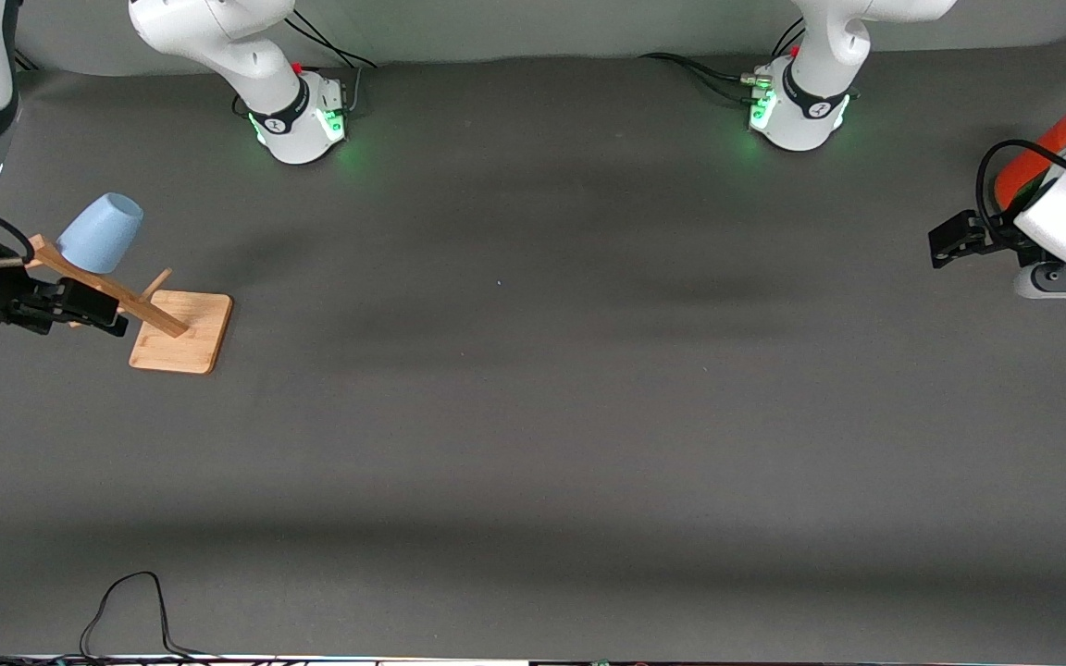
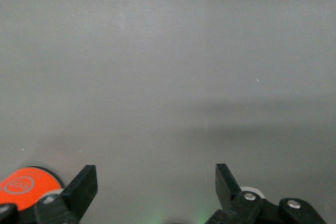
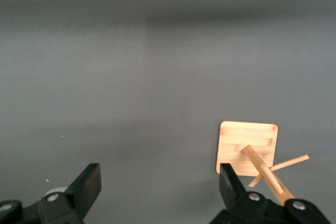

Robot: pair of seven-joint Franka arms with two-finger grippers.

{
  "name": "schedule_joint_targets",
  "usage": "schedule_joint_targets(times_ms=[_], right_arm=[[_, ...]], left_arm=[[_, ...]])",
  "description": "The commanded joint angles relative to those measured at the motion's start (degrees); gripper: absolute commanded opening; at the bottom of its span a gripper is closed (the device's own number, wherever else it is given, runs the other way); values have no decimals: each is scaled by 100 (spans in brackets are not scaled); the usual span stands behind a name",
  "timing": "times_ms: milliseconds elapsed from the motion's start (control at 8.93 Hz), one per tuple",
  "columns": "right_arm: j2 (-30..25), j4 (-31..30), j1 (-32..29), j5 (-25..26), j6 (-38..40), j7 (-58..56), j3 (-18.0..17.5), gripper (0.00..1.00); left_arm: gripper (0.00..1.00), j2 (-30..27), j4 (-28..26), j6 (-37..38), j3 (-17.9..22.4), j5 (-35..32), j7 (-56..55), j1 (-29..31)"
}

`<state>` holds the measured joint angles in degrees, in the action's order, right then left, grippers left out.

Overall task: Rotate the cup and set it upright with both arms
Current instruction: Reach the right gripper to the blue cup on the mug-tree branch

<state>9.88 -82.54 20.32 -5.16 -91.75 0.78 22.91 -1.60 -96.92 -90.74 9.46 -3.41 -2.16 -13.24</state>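
Note:
The pale blue cup hangs mouth-down and tilted on an upper peg of a wooden rack at the right arm's end of the table. My right gripper is open and empty, up beside the rack's slanted post, below the cup and apart from it. In the right wrist view the gripper is open over bare mat, with the rack's base beside one finger; the cup is out of that view. My left gripper waits open and empty at the left arm's end, and in its own view it is over bare mat.
A red-orange can stands by the left gripper at the left arm's end; it also shows in the left wrist view. A black cable loops at the table's edge nearest the front camera.

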Motion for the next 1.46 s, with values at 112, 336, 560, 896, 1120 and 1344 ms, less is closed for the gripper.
schedule_joint_targets(times_ms=[112, 336, 560, 896, 1120, 1344], right_arm=[[-135, -61, 7, 42, 200, -96, 55, 100], [-301, -218, -10, -202, 752, 882, 378, 100], [-949, -1041, 7, -442, 851, 2217, 670, 100], [-1917, -2360, 7, -241, 782, 3384, 1064, 100], [-2462, -3238, 7, 207, 231, 3394, 1336, 100], [-2578, -3707, 7, 279, -350, 3385, 1470, 100]], left_arm=[[100, -112, -46, 74, 12, -72, 14, -47], [100, -112, -55, 74, 12, -72, 14, -47], [100, -112, -55, 74, 12, -72, 14, -47], [100, -112, -55, 83, 12, -72, 14, -47], [100, -112, -46, 118, 12, -72, 14, -47], [100, -112, -37, 118, 12, -72, 14, -47]])
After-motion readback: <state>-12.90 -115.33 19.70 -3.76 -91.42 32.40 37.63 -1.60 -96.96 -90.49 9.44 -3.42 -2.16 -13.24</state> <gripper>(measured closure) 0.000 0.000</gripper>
